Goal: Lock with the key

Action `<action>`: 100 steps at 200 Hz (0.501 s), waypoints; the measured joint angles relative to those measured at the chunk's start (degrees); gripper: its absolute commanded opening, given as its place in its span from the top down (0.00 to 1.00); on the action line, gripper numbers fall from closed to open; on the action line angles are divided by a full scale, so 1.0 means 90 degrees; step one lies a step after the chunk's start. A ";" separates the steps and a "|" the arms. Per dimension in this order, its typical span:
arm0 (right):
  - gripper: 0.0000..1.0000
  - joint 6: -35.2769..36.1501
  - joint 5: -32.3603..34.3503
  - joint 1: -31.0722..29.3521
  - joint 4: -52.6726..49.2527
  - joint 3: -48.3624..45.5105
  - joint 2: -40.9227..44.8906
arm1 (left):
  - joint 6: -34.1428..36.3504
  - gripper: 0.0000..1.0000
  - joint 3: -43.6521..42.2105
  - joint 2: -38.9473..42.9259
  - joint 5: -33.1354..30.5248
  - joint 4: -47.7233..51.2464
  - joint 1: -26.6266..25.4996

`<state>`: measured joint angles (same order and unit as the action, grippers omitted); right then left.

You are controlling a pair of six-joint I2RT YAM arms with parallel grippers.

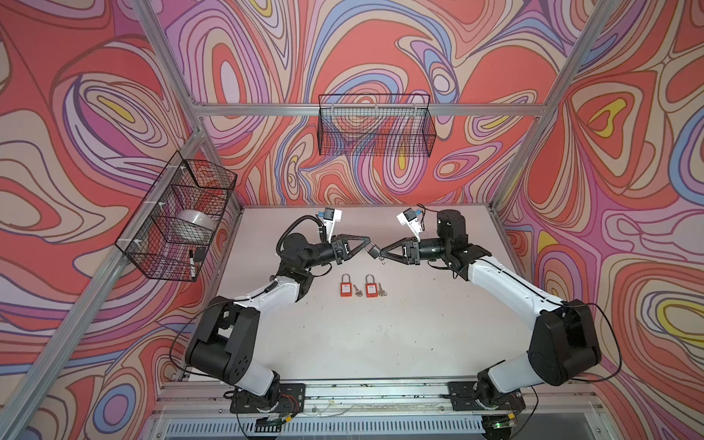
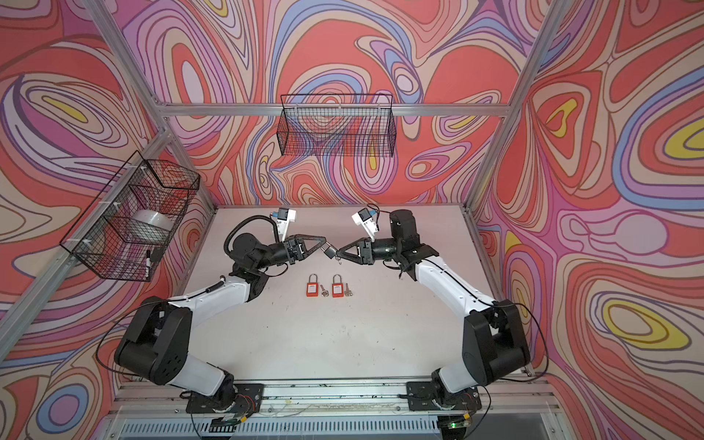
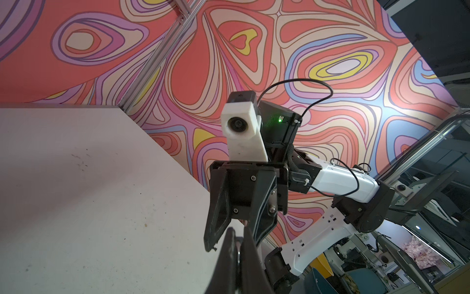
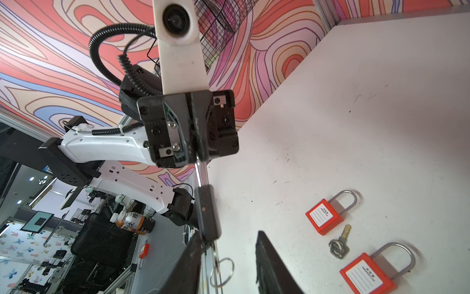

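Roughly midway: left gripper (image 1: 368,244) jaws clamp the shackle of the black padlock (image 4: 207,213), right gripper (image 1: 383,255) jaws stand apart around its dangling key ring (image 4: 221,271); the locking turn seemingly remains.

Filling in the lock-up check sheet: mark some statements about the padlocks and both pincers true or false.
1. The left pincer clamps the black padlock by its shackle. True.
2. The right pincer is shut tight. False: its jaws stand apart at the padlock's lower end.
3. Three orange locks lie below the arms. False: two orange padlocks lie on the table, with a key beside each.
4. A key ring hangs under the black padlock. True.
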<state>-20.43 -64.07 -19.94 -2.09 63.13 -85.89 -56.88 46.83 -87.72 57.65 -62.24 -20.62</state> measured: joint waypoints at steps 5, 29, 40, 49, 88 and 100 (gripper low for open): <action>0.68 -0.0007 0.0000 0.0000 0.0024 -0.0056 0.0022 | -0.0017 1.00 0.0000 0.0000 0.0000 -0.0007 0.0000; 0.75 -0.0095 -0.0056 0.0000 0.0155 -0.0236 0.0100 | -0.0066 1.00 0.0000 -0.0002 0.0002 -0.0041 0.0000; 0.79 -0.0172 -0.0087 0.0000 0.0238 -0.0282 0.0117 | -0.0090 1.00 0.0000 -0.0002 0.0002 -0.0063 0.0000; 0.81 -0.0202 -0.0119 0.0000 0.0313 -0.0306 0.0131 | -0.0095 1.00 0.0000 -0.0002 0.0002 -0.0073 0.0000; 0.85 -0.0435 -0.0228 0.0000 0.0644 -0.0338 0.0131 | -0.0148 1.00 0.0000 -0.0002 0.0000 -0.0092 0.0000; 0.88 -0.0488 -0.0255 0.0000 0.0712 -0.0340 0.0131 | -0.0163 1.00 0.0000 -0.0002 0.0000 -0.0109 0.0000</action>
<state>-24.82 -66.37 -19.94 4.32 60.07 -84.71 -58.35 46.83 -87.74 57.65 -63.22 -20.62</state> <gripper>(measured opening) 0.139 0.062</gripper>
